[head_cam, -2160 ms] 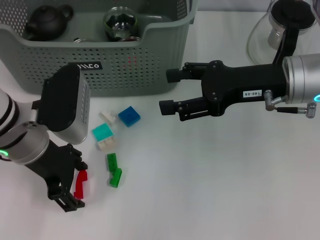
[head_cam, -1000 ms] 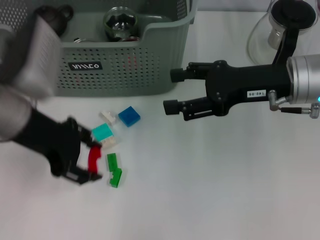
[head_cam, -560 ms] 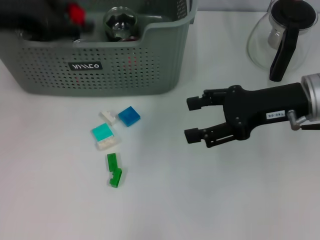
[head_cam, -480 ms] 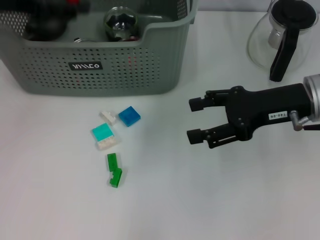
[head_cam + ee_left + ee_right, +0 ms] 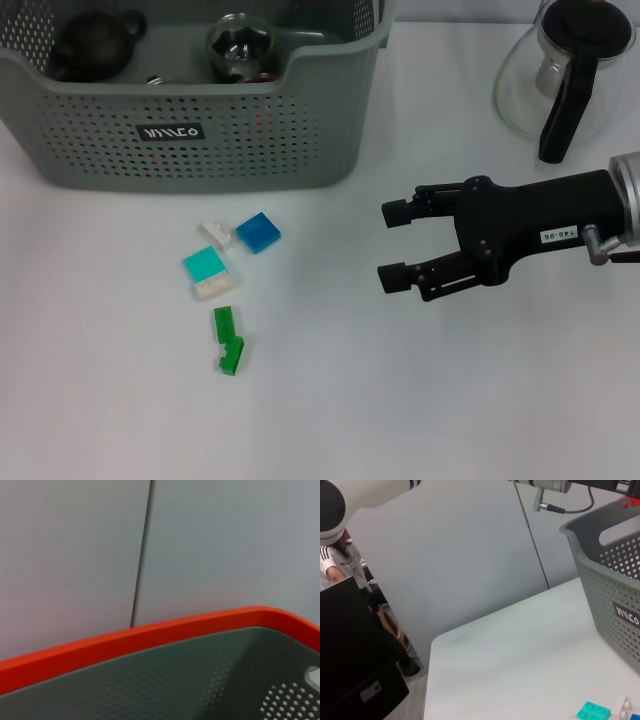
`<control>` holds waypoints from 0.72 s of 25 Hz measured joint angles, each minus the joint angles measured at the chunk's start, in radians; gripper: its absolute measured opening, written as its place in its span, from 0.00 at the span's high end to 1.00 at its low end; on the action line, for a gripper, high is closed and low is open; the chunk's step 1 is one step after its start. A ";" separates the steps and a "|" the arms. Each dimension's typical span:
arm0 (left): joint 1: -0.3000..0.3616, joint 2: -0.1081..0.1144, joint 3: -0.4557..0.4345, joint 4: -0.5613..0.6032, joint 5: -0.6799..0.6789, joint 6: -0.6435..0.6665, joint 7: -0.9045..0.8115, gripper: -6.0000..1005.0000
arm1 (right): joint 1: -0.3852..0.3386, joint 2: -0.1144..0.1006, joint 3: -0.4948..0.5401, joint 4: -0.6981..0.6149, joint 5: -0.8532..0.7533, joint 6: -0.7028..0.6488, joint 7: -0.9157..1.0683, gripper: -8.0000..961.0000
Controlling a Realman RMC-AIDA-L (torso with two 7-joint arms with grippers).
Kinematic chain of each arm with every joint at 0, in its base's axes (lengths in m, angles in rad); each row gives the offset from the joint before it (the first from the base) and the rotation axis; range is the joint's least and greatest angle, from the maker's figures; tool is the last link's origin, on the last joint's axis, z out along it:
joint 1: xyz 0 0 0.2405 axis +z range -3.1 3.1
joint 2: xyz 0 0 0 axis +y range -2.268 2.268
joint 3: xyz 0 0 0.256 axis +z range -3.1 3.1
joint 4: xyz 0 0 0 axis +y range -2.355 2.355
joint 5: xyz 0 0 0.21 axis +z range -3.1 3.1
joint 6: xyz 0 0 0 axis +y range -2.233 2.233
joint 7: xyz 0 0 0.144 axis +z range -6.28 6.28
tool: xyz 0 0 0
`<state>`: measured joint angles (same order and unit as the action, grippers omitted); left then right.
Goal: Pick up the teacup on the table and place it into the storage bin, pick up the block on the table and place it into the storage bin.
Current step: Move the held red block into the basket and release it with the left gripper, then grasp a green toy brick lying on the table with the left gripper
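White counter (image 5: 400, 400) carries our loose blocks (image 5: 258, 232) before the storage bin (image 5: 250, 140); they lie left of our right pincer (image 5: 394, 245), spread and empty, its tips aimed their way.

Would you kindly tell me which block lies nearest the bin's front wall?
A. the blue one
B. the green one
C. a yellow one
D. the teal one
A: in the head view the blue block sits just below the bin, with the teal block and the green block farther out on the table.
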<state>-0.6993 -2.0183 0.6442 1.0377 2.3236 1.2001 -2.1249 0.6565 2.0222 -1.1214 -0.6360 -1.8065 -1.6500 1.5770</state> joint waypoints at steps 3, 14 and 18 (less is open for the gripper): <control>-0.003 0.000 0.002 0.002 0.006 -0.010 -0.001 0.30 | 0.000 0.002 0.000 0.000 -0.001 0.001 -0.001 0.02; 0.026 0.019 -0.013 0.177 -0.098 0.384 0.048 0.05 | -0.003 0.006 0.006 0.000 -0.001 0.007 -0.016 0.02; 0.052 -0.005 -0.007 0.266 -0.193 0.707 0.206 0.05 | 0.000 0.004 0.007 0.000 -0.001 0.019 -0.017 0.02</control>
<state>-0.6472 -2.0235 0.6371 1.3039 2.1307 1.9076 -1.9187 0.6564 2.0260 -1.1143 -0.6355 -1.8071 -1.6306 1.5596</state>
